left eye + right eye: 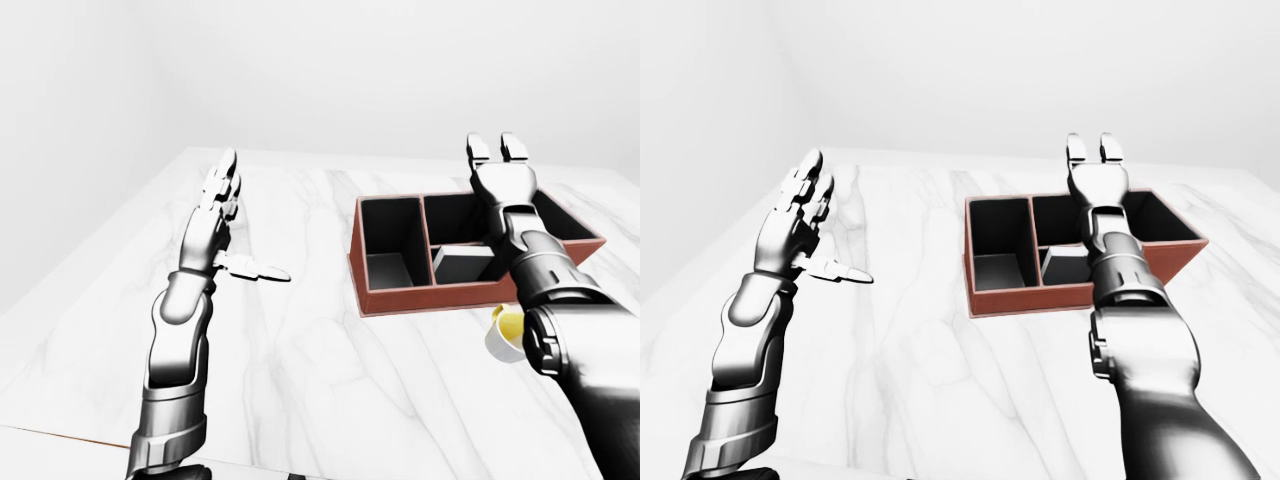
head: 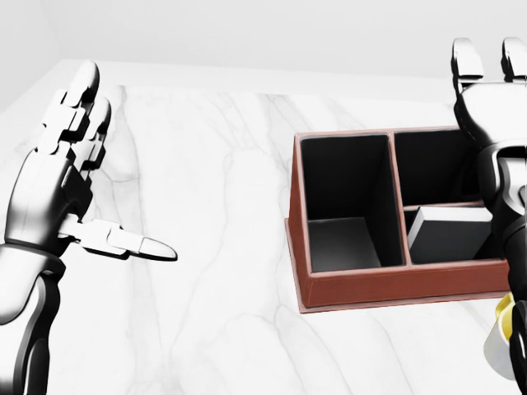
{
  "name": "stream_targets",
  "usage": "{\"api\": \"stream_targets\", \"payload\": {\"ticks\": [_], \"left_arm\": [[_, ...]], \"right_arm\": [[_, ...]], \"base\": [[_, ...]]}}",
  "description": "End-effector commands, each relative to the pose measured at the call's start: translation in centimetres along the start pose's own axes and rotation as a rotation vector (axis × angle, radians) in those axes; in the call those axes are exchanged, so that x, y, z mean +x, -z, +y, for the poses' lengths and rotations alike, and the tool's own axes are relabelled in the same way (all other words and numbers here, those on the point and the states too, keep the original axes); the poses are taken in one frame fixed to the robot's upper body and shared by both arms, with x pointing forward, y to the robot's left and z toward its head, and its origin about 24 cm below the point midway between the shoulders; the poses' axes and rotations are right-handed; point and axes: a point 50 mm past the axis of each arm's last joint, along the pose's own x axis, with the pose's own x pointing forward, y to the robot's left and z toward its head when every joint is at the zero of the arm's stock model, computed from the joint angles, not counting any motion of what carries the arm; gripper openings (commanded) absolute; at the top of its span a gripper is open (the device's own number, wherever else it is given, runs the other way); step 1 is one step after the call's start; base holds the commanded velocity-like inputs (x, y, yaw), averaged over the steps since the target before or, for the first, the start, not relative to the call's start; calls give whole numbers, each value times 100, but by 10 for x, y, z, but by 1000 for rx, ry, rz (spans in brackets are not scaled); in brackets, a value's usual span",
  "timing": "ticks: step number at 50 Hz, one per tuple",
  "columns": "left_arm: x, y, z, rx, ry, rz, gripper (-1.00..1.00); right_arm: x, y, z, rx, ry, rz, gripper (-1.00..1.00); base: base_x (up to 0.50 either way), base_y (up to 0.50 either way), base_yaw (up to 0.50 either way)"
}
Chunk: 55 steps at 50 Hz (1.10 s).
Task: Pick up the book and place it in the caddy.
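The book (image 2: 451, 233) lies inside the red-brown caddy (image 2: 395, 290), in the near middle box of it. It is grey and white, and no words can be read on it or on the caddy. The right hand (image 2: 486, 103) is up above the far side of the caddy, fingers apart and holding nothing. The left hand (image 2: 62, 177) is up at the left over the white marble desk (image 2: 214, 181), fingers close together and thumb out to the side. The head and left-eye views show a yellow and white cup (image 1: 505, 333) near the caddy's right end.
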Motion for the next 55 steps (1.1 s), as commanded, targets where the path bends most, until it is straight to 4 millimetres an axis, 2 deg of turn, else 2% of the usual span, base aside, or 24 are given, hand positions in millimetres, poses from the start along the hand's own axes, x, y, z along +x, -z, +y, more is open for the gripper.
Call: {"api": "stream_targets", "payload": {"ticks": [1,7,10,15,21,22,26,31,34,40,43,44,55], "left_arm": [[0,-4,-2,3,3,-19,100],[-2,-9,-1,2,1,-40,100],[-5,-13,1,1,-4,-55,100],[-6,-16,2,-1,-7,-72,100],[-11,-24,2,-3,-6,-105,100],[-13,-27,3,-2,-9,-121,100],[-16,-37,6,-2,-19,-162,100],[-23,-48,7,1,-24,-211,100],[-29,-58,8,6,-24,-254,100],[-39,-70,8,13,-22,-305,100],[-42,-73,7,15,-19,-318,100],[-45,-78,7,18,-19,-338,100],[-65,-104,2,59,-1,-450,100]], "right_arm": [[7,5,-17,95,21,35,100],[9,8,-23,225,8,62,100],[5,10,-20,371,-40,68,100],[-4,4,-17,495,-67,15,100],[-27,-9,-20,685,-119,-134,100],[-36,-13,-23,748,-145,-191,100],[-52,-20,-33,821,-132,-290,100],[-77,-31,-49,906,-107,-436,100],[-99,-33,-68,977,-78,-572,100],[-125,-30,-84,1043,-16,-674,100],[-131,-28,-90,1056,9,-697,100],[-141,-26,-96,1071,35,-735,100],[-188,-17,-127,1132,182,-833,100]], "base": [[0,0,0],[0,0,0],[0,0,0],[0,0,0],[0,0,0],[0,0,0],[0,0,0],[0,0,0],[0,0,0],[0,0,0],[0,0,0],[0,0,0],[0,0,0]]}}
